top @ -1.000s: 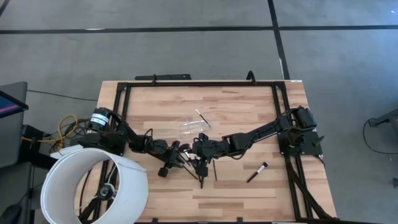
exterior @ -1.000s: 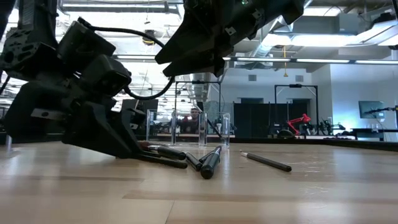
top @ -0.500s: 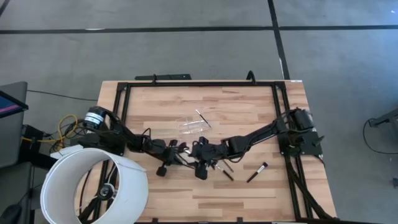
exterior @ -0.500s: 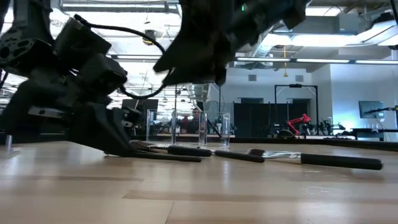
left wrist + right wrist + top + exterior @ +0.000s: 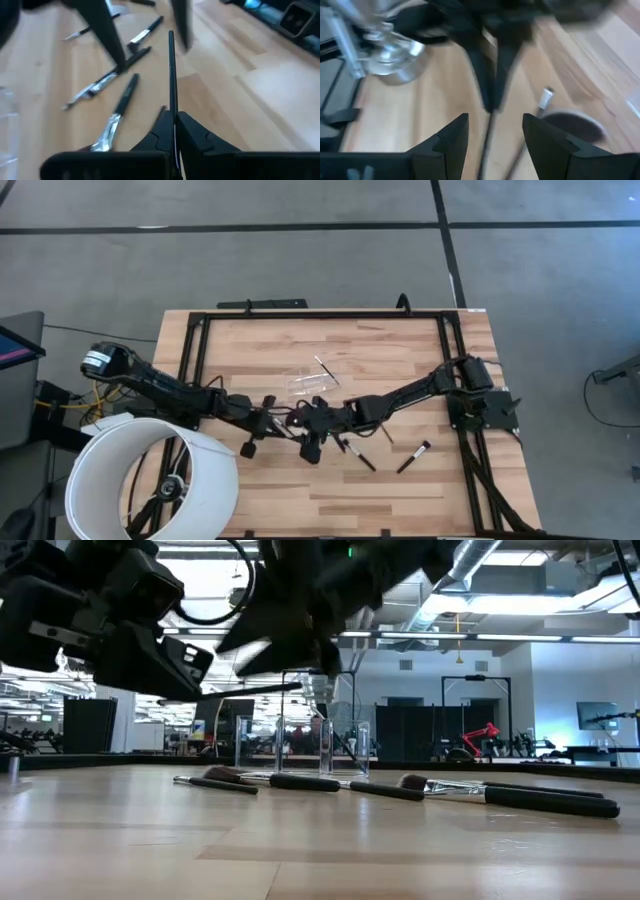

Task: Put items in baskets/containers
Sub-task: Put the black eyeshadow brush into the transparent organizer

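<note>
Black and thin, 1 brush [image 5: 171,80] was pinched by its end between the closed fingers of the left gripper [image 5: 175,131], lifted off the wood at the centre of the high frame. The clear tray [image 5: 308,383] stood just above centre there, near both arms. Loose brushes [image 5: 300,781] lay along the table [image 5: 400,360] across the middle of the low frame, and 1 more [image 5: 413,457] lay alone at lower right of the high frame. The right gripper [image 5: 492,131] hung open close beside the left.

With so little of the handle clamped, the brush could pivot or slip out on the way to the tray, and the 2 arms were close enough to knock it.

Blur hid the right gripper in the low view. How many brushes the tray already held could not be made out.
</note>
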Action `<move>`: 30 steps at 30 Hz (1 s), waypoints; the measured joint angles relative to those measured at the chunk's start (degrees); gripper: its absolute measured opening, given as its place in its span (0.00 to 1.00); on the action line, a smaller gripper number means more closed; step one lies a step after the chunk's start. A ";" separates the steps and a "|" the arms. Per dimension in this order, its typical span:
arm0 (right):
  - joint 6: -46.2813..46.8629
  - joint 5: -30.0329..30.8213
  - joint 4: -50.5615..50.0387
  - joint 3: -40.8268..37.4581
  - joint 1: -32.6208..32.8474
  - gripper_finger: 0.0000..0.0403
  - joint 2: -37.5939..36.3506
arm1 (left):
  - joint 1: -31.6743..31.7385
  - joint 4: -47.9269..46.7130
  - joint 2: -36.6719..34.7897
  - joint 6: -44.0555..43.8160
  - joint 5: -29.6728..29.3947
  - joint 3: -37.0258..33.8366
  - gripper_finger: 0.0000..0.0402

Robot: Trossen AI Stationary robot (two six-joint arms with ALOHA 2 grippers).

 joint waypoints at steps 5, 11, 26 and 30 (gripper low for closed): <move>0.29 -2.63 -0.65 1.13 -1.68 0.44 3.50 | 0.17 -3.42 -1.28 0.18 -1.84 0.04 0.03; 0.10 -8.57 -0.19 5.80 -2.94 0.44 8.83 | 0.48 -3.60 -0.24 0.32 -3.10 0.04 0.04; -0.43 -12.15 -3.65 10.29 -6.23 0.34 11.59 | 0.48 -4.34 -0.17 1.45 -2.83 0.07 0.03; -0.46 -13.71 -3.62 10.32 -6.33 0.25 11.59 | 0.46 -4.39 -0.17 1.45 -2.67 0.07 0.05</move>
